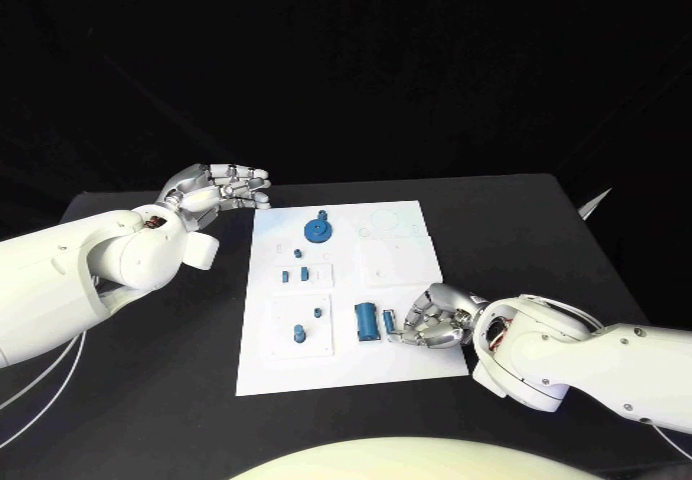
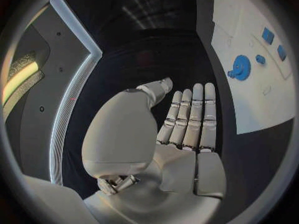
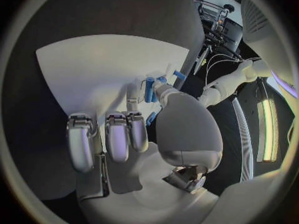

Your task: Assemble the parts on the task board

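Several small blue parts (image 1: 319,231), white task board (image 1: 404,372)

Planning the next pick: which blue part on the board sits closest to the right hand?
The blue cylinder, lying right beside the right hand; the round disc-shaped part and the small pegs lie farther off.

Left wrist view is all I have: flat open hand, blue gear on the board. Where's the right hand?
Observer: Head view has the right hand over the task board, near its near right corner, beside a blue cylinder.
Operator: Holding it?
Observer: In the right wrist view the blue cylinder sits between the thumb and one of the fingers. I cannot confirm a firm grip.
Operator: Other parts close by?
Observer: Small blue parts lie in the recess on the near left side of the board.
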Controlling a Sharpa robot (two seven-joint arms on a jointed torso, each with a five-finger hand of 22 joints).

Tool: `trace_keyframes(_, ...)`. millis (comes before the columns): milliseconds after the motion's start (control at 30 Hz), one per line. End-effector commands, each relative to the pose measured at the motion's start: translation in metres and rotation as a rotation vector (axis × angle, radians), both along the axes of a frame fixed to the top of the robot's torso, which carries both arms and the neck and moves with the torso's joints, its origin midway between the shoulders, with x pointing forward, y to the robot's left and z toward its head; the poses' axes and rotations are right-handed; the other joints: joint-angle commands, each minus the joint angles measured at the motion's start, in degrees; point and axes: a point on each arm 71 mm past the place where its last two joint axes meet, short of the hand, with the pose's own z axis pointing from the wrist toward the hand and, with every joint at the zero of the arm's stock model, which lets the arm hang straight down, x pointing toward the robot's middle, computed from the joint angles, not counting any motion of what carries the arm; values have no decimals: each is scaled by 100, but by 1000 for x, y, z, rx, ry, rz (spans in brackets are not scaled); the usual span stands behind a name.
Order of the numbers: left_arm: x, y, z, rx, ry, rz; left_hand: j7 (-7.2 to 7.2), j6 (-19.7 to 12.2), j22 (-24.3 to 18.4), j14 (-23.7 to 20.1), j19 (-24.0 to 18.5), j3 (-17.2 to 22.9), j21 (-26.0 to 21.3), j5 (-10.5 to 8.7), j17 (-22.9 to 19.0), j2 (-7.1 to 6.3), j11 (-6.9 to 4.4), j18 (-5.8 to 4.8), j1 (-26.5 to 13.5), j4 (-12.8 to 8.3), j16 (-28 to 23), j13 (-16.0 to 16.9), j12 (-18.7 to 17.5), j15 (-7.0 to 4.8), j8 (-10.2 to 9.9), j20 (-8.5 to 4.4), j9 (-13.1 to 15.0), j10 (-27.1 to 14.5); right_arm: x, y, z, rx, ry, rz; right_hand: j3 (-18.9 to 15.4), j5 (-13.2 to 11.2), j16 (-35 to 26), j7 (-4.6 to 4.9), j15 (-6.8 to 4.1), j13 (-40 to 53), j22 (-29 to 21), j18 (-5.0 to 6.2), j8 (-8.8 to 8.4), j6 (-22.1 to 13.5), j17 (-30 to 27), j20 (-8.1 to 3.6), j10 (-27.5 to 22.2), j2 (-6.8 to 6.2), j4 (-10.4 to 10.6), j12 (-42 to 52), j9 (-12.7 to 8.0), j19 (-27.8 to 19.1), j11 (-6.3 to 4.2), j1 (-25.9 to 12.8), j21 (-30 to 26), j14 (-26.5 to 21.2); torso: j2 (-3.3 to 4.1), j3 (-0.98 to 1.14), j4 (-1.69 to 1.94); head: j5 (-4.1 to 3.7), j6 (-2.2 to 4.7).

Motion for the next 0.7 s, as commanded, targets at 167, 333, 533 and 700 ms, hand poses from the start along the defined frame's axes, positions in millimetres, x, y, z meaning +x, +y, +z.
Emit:
trace_keyframes(167, 0, -3, 1, -10, -2, -17, 184, -47, -5, 7, 40, 9, -35, 20, 6, 61, 28, 53, -4, 22, -22, -5, -2, 2, 15, 2, -5, -11, 1, 1, -3, -10, 9, 24, -19, -35, 17, -6, -15, 1367, 1510, -82, -2, 9, 1390, -32, 472, 59, 31, 2, -11, 599, -28, 3, 26, 583, 0, 1, 0, 2, -3)
trace_keyframes(333, 0, -2, 1, -10, -2, -16, 186, -50, -11, 6, 47, 11, -45, 21, 8, 68, 30, 54, -2, 24, -23, -8, -2, 3, 17, 3, -7, -15, 3, 0, -3, -10, -1, 13, -6, -37, 16, -5, -15, 1369, 1510, -82, -5, 14, 1386, -31, 473, 117, 64, 5, -15, 599, -29, -9, 26, 582, -1, 3, 1, -2, 1)
trace_keyframes(533, 0, -2, 1, -9, -1, -16, 186, -50, -11, 6, 47, 11, -45, 21, 8, 68, 30, 54, -2, 24, -23, -8, -2, 3, 17, 3, -7, -15, 4, 0, -3, -5, -9, 8, -20, -33, 20, -4, -14, 1371, 1510, -82, -9, 20, 1396, -30, 475, 171, 146, 9, -19, 599, -26, -81, 26, 584, 2, 4, -2, -5, 10)
trace_keyframes(700, 0, -2, 0, -9, 0, -16, 186, -50, -11, 6, 47, 11, -45, 21, 8, 68, 30, 54, -2, 24, -23, -8, -2, 3, 17, 3, -7, -15, 4, 0, -3, -3, -13, 5, -19, -20, 19, -6, -14, 1373, 1510, -82, -9, 23, 1394, -29, 476, 195, 171, 12, -19, 599, -27, -98, 26, 584, 0, 5, -4, -11, 14)
